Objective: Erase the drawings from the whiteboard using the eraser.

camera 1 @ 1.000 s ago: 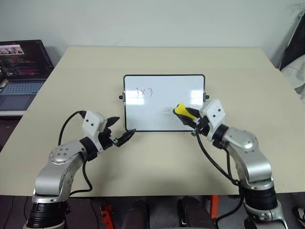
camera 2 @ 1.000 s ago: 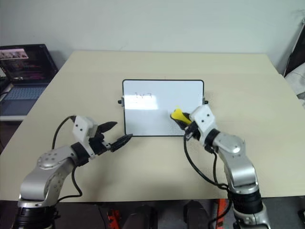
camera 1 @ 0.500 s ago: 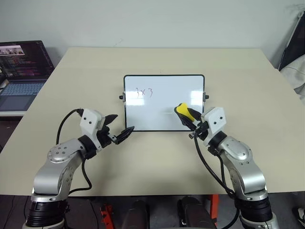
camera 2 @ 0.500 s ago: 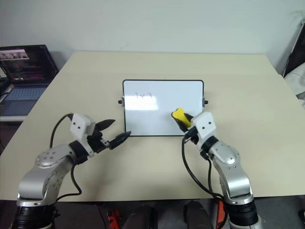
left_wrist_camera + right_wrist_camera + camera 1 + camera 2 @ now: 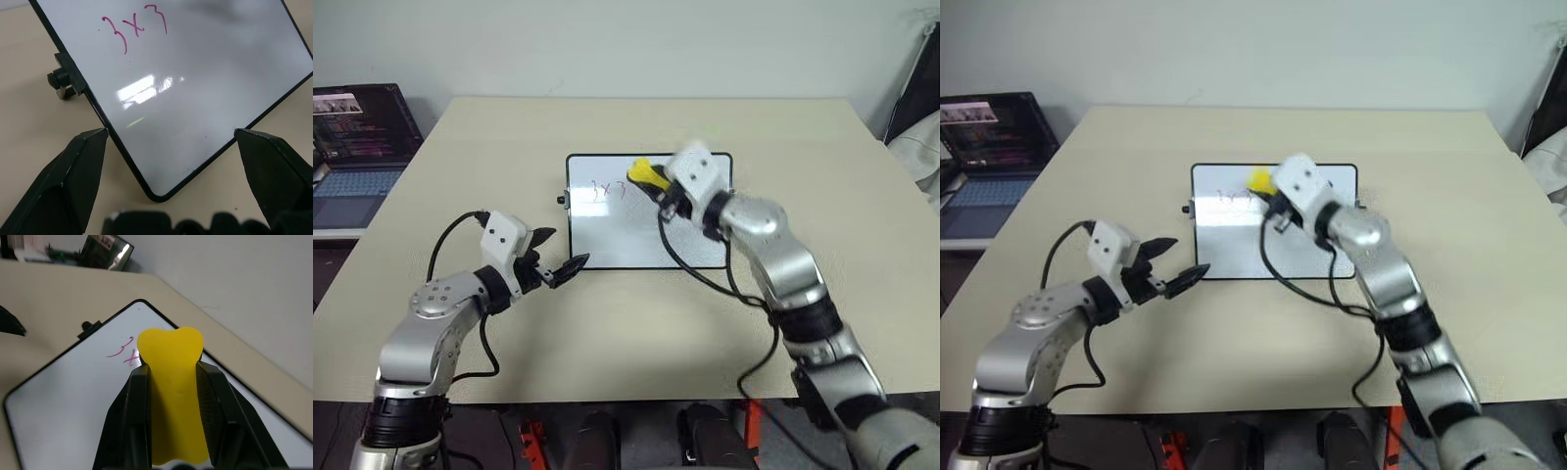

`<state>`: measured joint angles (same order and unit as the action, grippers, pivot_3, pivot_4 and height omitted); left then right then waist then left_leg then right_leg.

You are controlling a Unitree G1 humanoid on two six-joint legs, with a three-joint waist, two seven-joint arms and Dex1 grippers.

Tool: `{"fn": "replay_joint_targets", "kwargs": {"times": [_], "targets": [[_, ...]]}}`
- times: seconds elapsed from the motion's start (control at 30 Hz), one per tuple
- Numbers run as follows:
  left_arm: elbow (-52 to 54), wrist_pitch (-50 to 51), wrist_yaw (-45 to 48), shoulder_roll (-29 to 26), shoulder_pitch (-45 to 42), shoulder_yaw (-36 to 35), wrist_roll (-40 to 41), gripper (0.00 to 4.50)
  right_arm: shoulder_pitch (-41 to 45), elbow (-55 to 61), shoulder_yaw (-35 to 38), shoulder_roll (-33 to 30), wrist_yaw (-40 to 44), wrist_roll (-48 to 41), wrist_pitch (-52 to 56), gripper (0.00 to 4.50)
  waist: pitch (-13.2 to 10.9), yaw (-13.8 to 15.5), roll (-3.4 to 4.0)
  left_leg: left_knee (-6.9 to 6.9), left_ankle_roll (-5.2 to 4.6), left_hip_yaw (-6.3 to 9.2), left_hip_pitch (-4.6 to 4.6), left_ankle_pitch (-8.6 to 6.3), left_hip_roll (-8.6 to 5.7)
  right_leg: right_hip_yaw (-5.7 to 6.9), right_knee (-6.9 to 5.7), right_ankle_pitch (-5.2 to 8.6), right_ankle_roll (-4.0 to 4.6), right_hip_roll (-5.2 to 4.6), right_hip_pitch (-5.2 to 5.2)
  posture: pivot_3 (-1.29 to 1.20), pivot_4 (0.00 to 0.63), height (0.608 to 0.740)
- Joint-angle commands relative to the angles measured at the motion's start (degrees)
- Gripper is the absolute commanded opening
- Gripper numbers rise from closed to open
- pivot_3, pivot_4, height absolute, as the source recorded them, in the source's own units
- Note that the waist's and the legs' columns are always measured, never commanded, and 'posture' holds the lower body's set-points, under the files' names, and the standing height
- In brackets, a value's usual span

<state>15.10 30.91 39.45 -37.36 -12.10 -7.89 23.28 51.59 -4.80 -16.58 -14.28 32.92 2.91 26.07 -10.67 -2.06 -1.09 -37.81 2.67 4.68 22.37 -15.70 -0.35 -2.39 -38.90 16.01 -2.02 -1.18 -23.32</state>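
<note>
Pale wall behind, and a broad cream table (image 5: 803, 157) carrying the whiteboard (image 5: 646, 235), which stands near its middle, with a laptop (image 5: 357, 147) off on the robot's left.

From the head view, the right gripper (image 5: 651, 183) is up at the board's top edge with its fingers clenched on the yellow eraser (image 5: 646, 173), just beside the drawings (image 5: 608, 189), a faint "3x3" in the upper left part of the board. The left gripper (image 5: 560, 266) sits low at the board's near left corner, fingers spread apart.

Looking along the left wrist, those released fingers (image 5: 73, 171) straddle the board's rounded corner without clearly touching the frame; the marks (image 5: 134, 29) read plainly above.

Along the right wrist, the eraser (image 5: 171, 382) is pinched at its waist between the two fingers (image 5: 132, 416), its tip close over the tail of the writing.

To do this well, I'd say the left fingers should close on the frame first so the board can't skid or tip, then the eraser should be laid flat on the surface and swept sideways across all three characters with even pressure.

Compared with a second ago, the right arm has swung the eraser from the board's lower right up to the top, next to the writing; the left gripper has hardly budged.
</note>
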Motion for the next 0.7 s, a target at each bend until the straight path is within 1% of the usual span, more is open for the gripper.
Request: {"fn": "replay_joint_targets", "kwargs": {"times": [0.03, 0.13, 0.2, 0.4, 0.53, 0.63, 0.7], "targets": [[0.26, -0.22, 1.21, -1.31, -1.96, 0.63, -0.41, 4.50, 8.18, -12.71, -4.93, 0.17, 3.20, 4.72, -5.48, 0.96, 0.00, -0.02, 0.00, 0.00, 0.00, -0.03, 0.01, 0.00, 0.00, -0.02, 0.00, 0.00, 0.00, -0.01, -0.01, 0.00, 0.150, 0.740], [0.58, 0.06, 1.48, -1.50, -2.31, 1.12, -0.51, 4.50, 13.80, -22.46, -6.19, 2.15, 4.89, 5.67, -9.92, 0.96, 0.00, -0.05, 0.00, 0.00, 0.00, -0.04, 0.10, 0.00, -0.01, -0.02, 0.03, 0.00, 0.00, -0.03, -0.10, 0.00, 0.150, 0.740], [1.24, 0.27, 1.70, -1.62, -2.03, 1.30, -0.49, 4.50, 18.24, -30.56, -6.64, 4.68, 5.15, 6.44, -13.62, 0.96, 0.00, -0.24, 0.00, -0.01, 0.00, -0.06, 0.18, 0.00, -0.01, -0.04, 0.00, 0.00, 0.00, -0.06, -0.19, 0.00, 0.150, 0.740], [2.33, 0.18, 1.83, -1.56, -1.04, 2.13, -0.68, 4.50, 27.08, -48.20, -9.25, 9.24, 5.05, 11.51, -23.65, 0.96, -0.01, -0.93, 0.01, 0.00, 0.01, -0.08, 0.23, 0.00, 0.00, -0.07, -0.05, 0.00, 0.01, -0.07, -0.31, 0.00, 0.150, 0.740], [2.58, -0.09, 1.75, -1.48, -0.51, 2.50, -0.77, 4.50, 29.19, -54.86, -12.50, 10.30, 8.89, 15.80, -28.07, 0.96, 0.00, -1.08, 0.01, 0.00, 0.01, -0.08, 0.22, 0.00, 0.00, -0.08, -0.08, -0.01, 0.01, -0.08, -0.31, 0.00, 0.150, 0.740], [2.55, -0.33, 1.75, -1.45, -0.27, 2.64, -0.89, 4.50, 29.98, -57.18, -13.12, 10.66, 10.41, 17.34, -30.38, 0.96, 0.00, -1.10, 0.01, -0.02, 0.01, -0.06, 0.18, 0.00, 0.00, -0.06, -0.11, -0.01, 0.01, -0.08, -0.27, 0.00, 0.150, 0.740], [2.47, -0.56, 1.76, -1.40, -0.09, 2.70, -0.98, 4.50, 32.15, -59.42, -11.98, 11.45, 5.88, 18.09, -31.52, 0.96, 0.00, -1.19, 0.01, -0.03, 0.01, -0.07, 0.12, 0.00, 0.00, -0.08, -0.15, -0.01, 0.01, -0.08, -0.23, 0.00, 0.150, 0.740]]}}
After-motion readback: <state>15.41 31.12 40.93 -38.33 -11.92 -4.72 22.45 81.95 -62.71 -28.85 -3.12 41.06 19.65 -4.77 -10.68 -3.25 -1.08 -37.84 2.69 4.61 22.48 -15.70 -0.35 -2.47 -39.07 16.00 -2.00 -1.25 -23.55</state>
